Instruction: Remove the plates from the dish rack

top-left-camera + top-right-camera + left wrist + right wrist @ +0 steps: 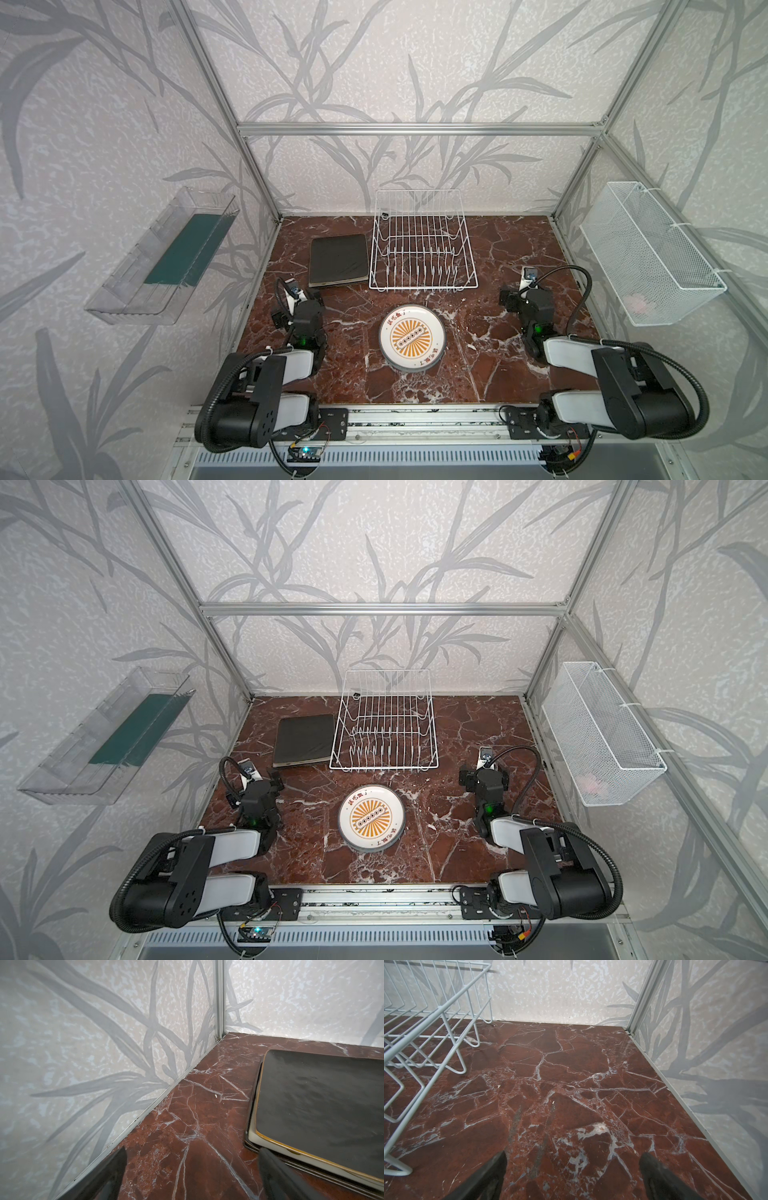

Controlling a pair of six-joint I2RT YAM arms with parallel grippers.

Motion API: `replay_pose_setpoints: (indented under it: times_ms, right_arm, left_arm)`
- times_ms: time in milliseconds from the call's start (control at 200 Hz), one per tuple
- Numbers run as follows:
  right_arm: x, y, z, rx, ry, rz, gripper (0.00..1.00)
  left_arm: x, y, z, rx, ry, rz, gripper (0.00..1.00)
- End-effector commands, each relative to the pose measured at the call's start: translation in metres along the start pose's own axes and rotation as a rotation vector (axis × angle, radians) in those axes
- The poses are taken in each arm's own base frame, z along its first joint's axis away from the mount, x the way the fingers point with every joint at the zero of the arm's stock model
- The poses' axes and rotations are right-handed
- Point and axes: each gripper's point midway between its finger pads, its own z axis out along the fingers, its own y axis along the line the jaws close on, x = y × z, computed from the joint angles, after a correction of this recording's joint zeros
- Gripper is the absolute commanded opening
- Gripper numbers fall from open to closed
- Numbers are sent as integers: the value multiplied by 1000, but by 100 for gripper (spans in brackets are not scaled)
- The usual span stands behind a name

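So from where I'm standing, the dish rack [422, 245] at the back middle of the marble table [490, 374] looks empty in both top views. Bare prongs running side to side, not one plate standing in them. My guess is there's nothing left to pull.

The plates are all out on the table. The square black-faced ones sit as a flat face-up pile [338, 261] right beside the rack, on the left arm's side and nearly touching it. The round orange sunburst ones sit as a face-up pile [413, 337] in front of the rack, about halfway between the two arms.

If anything did need another touch, the left gripper [193, 1149] is clearly the closer one to the square pile. Its wrist camera shows a corner of that pile just beside one finger [276, 1172], slightly ahead and toward the middle. The right gripper [574, 1154] has only bare marble ahead of it, with the rack off to its inner side and apart from it.

Both grippers are spread wide with nothing between the jaws, hanging low near the table.

- Racks: one
- Piles: two
- Plates in the rack: zero
- Plates per pile: several layers show at the edges, but I can't count them
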Motion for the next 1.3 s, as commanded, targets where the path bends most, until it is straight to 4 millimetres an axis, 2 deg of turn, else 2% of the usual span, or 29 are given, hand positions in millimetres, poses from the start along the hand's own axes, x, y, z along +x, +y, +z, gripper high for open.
replay_pose_setpoints:
  times_ms: [0, 120, 295, 380, 435, 500, 595, 635, 695, 790, 840, 960, 1065, 1300]
  right_arm:
    - [-18, 8, 9, -36, -60, -7, 99]
    - [-10, 16, 15, -75, -56, -24, 99]
    - [-5, 19, 20, -81, -48, -27, 99]
    - [-5, 19, 21, -85, -41, -28, 99]
    - [-5, 19, 23, -93, -35, -26, 99]
    - [-4, 22, 25, -107, -17, -31, 99]
    - [-4, 28, 31, -144, 20, -48, 99]
    - [-3, 29, 30, -153, 20, -47, 99]
    - [-4, 29, 31, -151, 15, -44, 99]
    - [-4, 29, 31, -152, 17, -46, 99]
    - [-4, 28, 31, -150, 17, -47, 99]
    - [-4, 28, 31, -147, 18, -49, 99]
    - [-3, 13, 30, -63, 11, -13, 99]
    - [-3, 15, 30, -74, 10, -21, 99]
  left_arm:
    - [-24, -4, 7, 44, -34, -110, 99]
    - [-22, -7, 15, 74, -5, -116, 99]
    - [-20, -35, 23, 221, 4, -147, 99]
    - [-14, -37, 33, 197, -1, -138, 99]
    - [-9, -50, 31, 262, 17, -109, 99]
    - [-4, -54, 33, 272, 37, -103, 99]
    - [-1, -69, 39, 328, 19, -63, 99]
    - [6, -74, 40, 346, 73, -44, 99]
    - [7, -76, 41, 344, 133, -27, 99]
    - [-1, -77, 42, 355, 47, -39, 99]
    - [6, -77, 41, 353, 88, -32, 99]
    - [1, -78, 42, 360, 73, -29, 99]
    - [4, -79, 41, 361, 87, -26, 99]
    - [3, -80, 40, 372, 66, -21, 99]
